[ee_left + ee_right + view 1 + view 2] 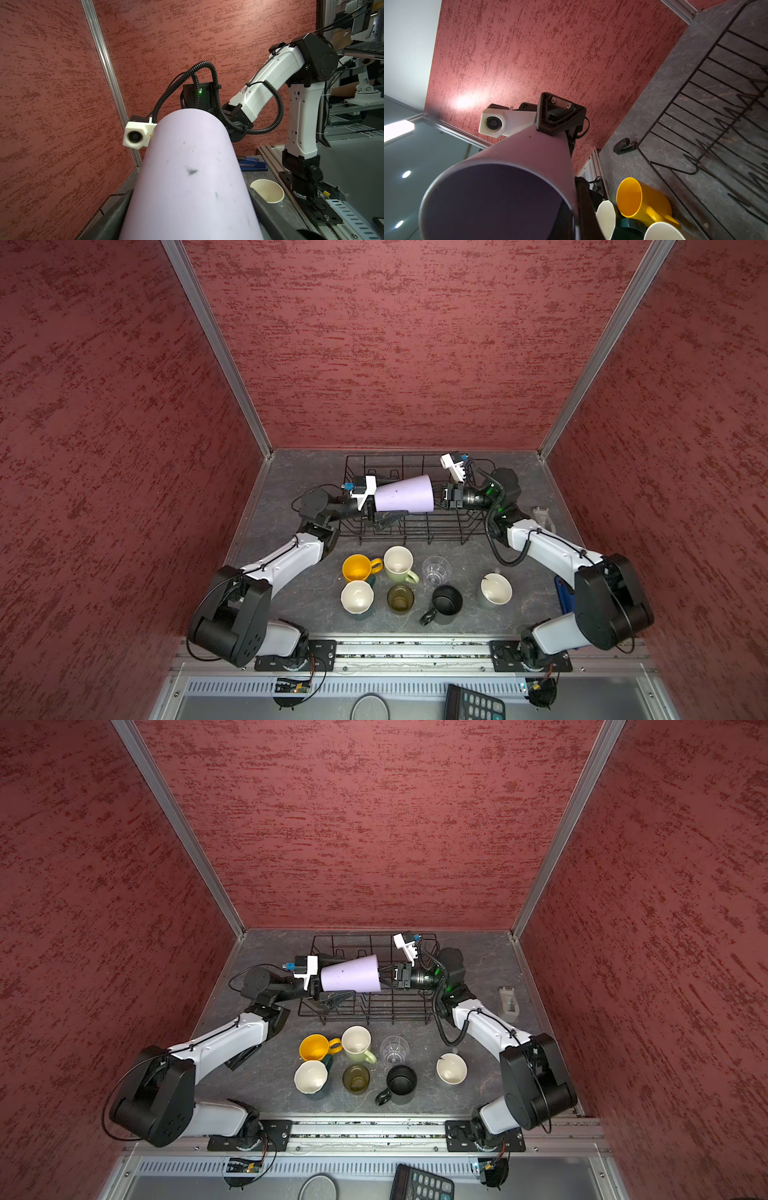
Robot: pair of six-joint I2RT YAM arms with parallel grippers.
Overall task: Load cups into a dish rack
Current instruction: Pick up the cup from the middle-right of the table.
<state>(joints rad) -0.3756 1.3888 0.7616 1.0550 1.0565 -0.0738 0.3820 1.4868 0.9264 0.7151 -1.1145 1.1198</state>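
top view of a grey stone-look table (291,605) walled in red. at its 12 o'clock end we see the black wire dish rack (453,526), where the two arms meet. the lilac tumbler (409,493) is held on its side over the rack, wide mouth toward 3 o'clock, narrow base toward 9. the right gripper (439,497) is clenched on the tumbler's rim. the left gripper (388,497) straddles the base end; we cannot tell whether its jaws press on it. seven cups stand upright on the table at the rack's 6 o'clock. nearest the rack are the yellow mug (358,567), pale green mug (398,562) and clear glass (436,570). further toward 6 are the dark teal mug (356,597), olive-brown glass (400,598), black mug (446,600) and grey mug (496,590).
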